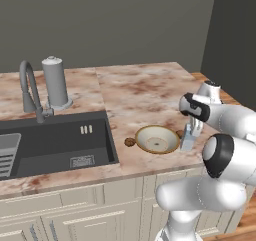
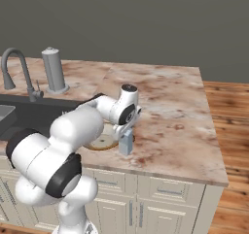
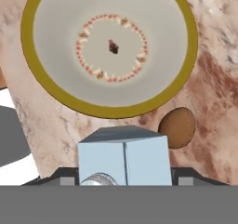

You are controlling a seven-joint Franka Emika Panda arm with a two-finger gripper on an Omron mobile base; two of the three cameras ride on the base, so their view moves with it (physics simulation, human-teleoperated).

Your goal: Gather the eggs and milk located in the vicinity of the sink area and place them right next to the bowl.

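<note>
Milk carton (image 3: 123, 160): closest to the hand camera, pale blue, upright, sitting between the two dark finger tips at the bottom of the hand view; in the left base view (image 1: 187, 141) it stands on the bench just right of the bowl, under the hand.
Fingers (image 3: 124, 177): clamped on the milk carton from either side; from the right base view the hand (image 2: 127, 131) sits directly on top of the carton (image 2: 126, 144).
Bowl (image 3: 28, 42): cream with a tan-gold rim and a ring of small marks round a dark centre spot, just beyond the carton in the hand view; on the bench near its front edge (image 1: 157, 138).
Egg beside carton (image 3: 176, 127): brown, lying on the bench just next to the carton and close to the bowl's rim.
Egg left of bowl (image 1: 130, 142): brown, on the bench touching or nearly touching the bowl's left rim, between bowl and sink.
Sink (image 1: 50, 145): dark grey basin at the left, with an arched grey faucet (image 1: 29, 90) behind it.
Grey cylinder (image 1: 55, 82): white-capped, upright behind the sink, beside the faucet.
Bench (image 1: 145, 90): pinkish-brown marble top over cream cabinets.
</note>
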